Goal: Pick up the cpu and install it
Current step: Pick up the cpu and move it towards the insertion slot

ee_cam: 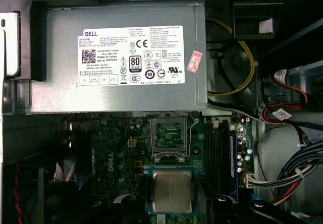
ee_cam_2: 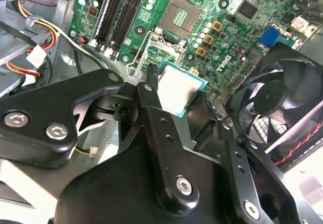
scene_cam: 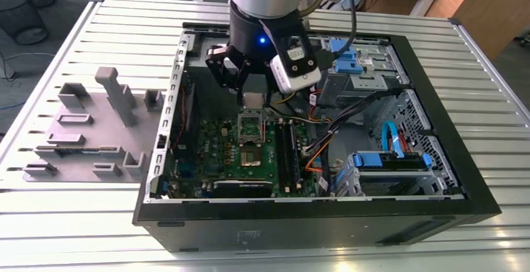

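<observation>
Fingers gripping cpu, near empty motherboard socket, inside open PC case

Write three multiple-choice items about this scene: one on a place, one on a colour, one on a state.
1. Where is the cpu?
A) between the fingers of the gripper
B) on the grey holder blocks
C) on the table

2. What colour is the motherboard?
A) red
B) green
C) white

3. How is the socket?
A) empty
B) filled
C) under a fan

Key: 1 A, the fingers flank it in both wrist views; 2 B, the board is green; 3 A, its contacts lie bare.
</observation>
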You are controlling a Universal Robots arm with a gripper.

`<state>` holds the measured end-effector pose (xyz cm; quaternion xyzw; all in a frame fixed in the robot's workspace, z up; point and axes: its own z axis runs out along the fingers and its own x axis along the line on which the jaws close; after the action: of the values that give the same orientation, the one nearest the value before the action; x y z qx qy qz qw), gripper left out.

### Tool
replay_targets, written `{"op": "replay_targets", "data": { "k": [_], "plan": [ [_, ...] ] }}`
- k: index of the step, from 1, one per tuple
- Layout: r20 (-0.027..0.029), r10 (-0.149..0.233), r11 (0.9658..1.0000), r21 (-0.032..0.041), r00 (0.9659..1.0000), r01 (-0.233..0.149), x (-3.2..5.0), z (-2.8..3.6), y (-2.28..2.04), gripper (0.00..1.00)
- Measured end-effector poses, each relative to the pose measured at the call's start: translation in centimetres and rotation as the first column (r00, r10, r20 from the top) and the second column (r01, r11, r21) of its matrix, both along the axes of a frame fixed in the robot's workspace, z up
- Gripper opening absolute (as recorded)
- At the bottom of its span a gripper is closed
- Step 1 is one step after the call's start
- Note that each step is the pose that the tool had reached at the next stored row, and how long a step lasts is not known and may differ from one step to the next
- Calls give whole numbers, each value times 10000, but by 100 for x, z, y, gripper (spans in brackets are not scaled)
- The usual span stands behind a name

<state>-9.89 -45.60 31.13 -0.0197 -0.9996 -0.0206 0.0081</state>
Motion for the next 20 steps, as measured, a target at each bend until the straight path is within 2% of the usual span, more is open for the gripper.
{"op": "replay_targets", "data": {
  "k": [2,9,14,20],
  "plan": [
    [2,1,10000,14,10000,-1,1,-11,0,47],
    [1,1,10000,18,10000,-1,1,-118,-1,47],
    [0,1,10000,57,10000,-1,1,-123,-1,47],
    [0,1,10000,61,10000,-1,1,-123,-1,47]
  ]
}}
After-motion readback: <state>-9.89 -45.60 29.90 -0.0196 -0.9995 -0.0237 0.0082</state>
